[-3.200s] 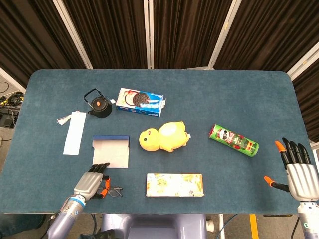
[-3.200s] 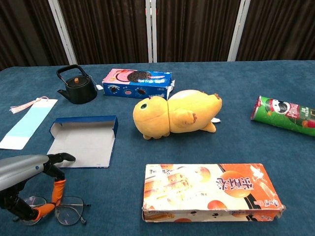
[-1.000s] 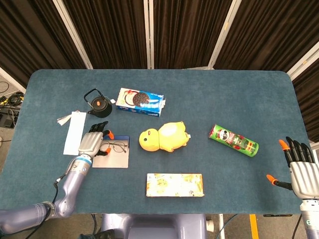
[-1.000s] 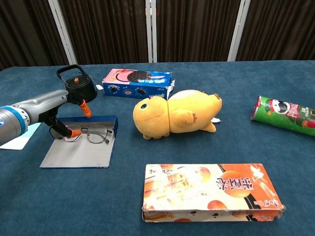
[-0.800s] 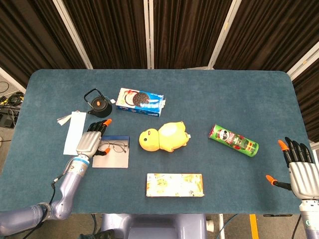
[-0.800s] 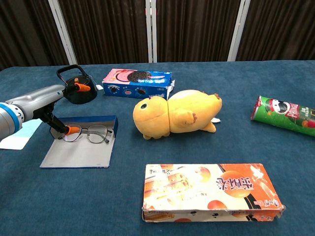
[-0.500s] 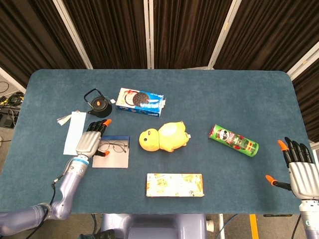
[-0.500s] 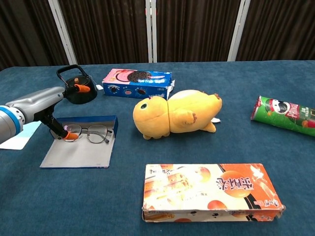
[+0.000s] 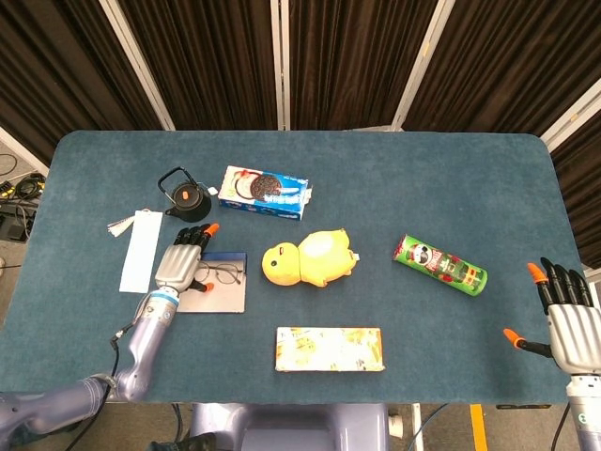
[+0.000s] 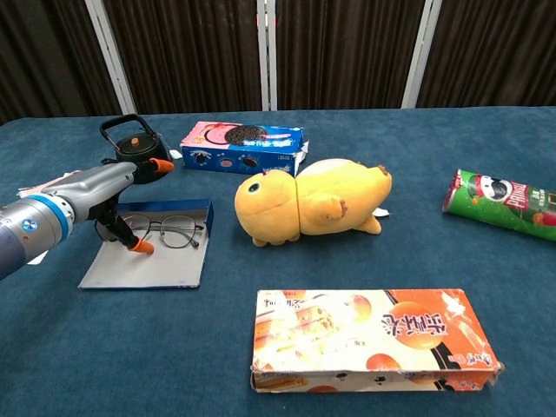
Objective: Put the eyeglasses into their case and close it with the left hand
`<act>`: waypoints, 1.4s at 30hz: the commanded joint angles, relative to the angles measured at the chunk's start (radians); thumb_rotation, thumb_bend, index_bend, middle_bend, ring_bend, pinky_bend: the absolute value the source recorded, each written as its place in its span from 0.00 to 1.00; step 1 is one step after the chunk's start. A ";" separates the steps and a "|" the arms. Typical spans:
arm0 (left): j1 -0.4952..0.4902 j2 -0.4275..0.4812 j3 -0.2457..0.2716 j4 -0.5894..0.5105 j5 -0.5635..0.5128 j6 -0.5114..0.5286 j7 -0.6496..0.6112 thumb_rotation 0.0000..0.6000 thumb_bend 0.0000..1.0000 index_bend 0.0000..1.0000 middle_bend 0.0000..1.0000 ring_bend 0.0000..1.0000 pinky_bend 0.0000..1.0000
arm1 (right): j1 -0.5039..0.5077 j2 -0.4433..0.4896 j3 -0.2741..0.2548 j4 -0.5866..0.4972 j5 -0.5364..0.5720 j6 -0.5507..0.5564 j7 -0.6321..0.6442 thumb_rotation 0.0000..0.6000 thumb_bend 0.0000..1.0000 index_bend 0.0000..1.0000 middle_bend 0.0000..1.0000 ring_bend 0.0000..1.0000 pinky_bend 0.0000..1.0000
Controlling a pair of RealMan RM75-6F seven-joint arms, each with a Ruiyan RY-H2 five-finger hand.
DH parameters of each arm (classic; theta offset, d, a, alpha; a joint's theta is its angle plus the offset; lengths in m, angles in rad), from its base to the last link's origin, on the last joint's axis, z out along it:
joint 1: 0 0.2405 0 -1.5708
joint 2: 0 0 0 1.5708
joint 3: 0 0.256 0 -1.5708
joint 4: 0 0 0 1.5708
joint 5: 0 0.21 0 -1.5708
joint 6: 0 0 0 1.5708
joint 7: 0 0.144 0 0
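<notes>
Fingers (image 10: 139, 246) of left hand (image 9: 180, 260) spread, apparently released; eyeglasses (image 10: 170, 229) inside open case (image 10: 155, 261)

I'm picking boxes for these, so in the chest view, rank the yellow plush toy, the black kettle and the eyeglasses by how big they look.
1. Yellow plush toy, clearly largest.
2. Black kettle.
3. Eyeglasses, about as wide as the kettle but thin; the kettle sits farther back, so that order is unsure.

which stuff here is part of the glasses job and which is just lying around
Part of the job:
eyeglasses
open case
left hand

Just lying about:
black teapot
cookie box
yellow plush toy
green chip can
orange snack box
bookmark
</notes>
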 commanded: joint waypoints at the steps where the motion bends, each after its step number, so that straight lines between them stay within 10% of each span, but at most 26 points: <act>1: -0.007 -0.006 -0.010 0.011 -0.008 -0.010 -0.001 1.00 0.16 0.00 0.00 0.00 0.00 | 0.001 -0.001 0.000 0.002 0.002 -0.002 0.000 1.00 0.00 0.02 0.00 0.00 0.00; 42: -0.087 -0.064 -0.080 0.175 0.001 -0.070 -0.069 1.00 0.19 0.00 0.00 0.00 0.00 | 0.013 -0.025 0.005 0.031 0.045 -0.038 -0.032 1.00 0.00 0.02 0.00 0.00 0.00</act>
